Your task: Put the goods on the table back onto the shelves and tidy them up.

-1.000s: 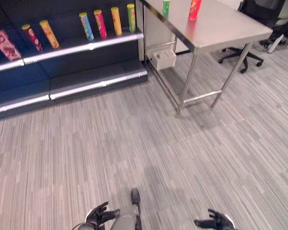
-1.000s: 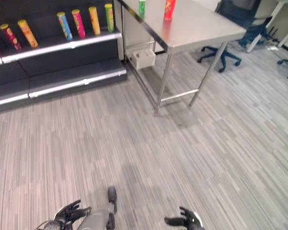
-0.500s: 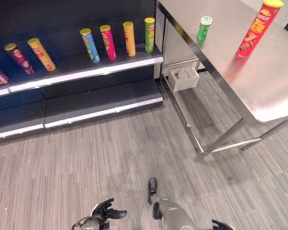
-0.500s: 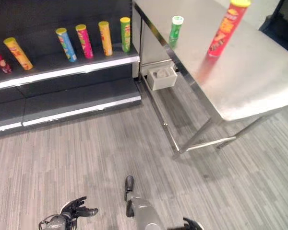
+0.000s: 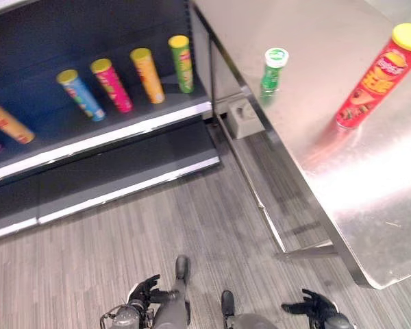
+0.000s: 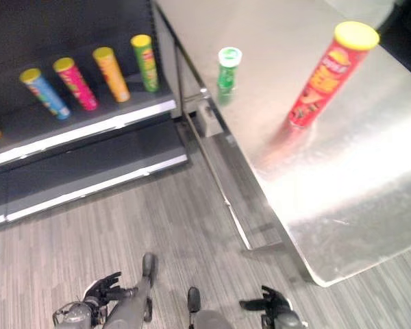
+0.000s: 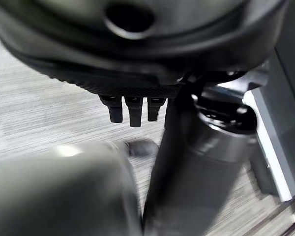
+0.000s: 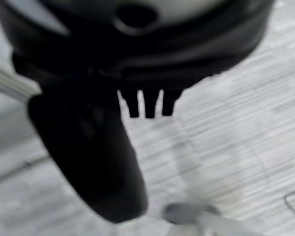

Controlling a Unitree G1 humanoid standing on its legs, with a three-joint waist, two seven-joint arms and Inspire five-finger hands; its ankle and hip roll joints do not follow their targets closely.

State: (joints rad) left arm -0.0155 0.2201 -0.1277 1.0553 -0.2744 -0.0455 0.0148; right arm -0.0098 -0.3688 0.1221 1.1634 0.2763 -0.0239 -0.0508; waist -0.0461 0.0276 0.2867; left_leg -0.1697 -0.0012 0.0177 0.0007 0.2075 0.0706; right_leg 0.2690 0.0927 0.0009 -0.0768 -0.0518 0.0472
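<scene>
Approach step: red can [image 5: 372, 79] and green can [image 5: 272, 69] stand on the tabletop [image 5: 370, 185], well apart. Left robot hand [image 5: 145, 291] and right robot hand [image 5: 314, 306] hang low, fingers apparently spread, empty. Next: raise a hand to a can.

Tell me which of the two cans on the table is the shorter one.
The green can with the white lid. It stands near the steel table's edge by the shelves, far shorter than the tall red can with the yellow lid.

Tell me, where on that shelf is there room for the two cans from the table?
The lower shelf looks bare along its length. On the upper shelf, four cans crowd the end nearest the table; a gap separates the blue can from the orange can.
</scene>
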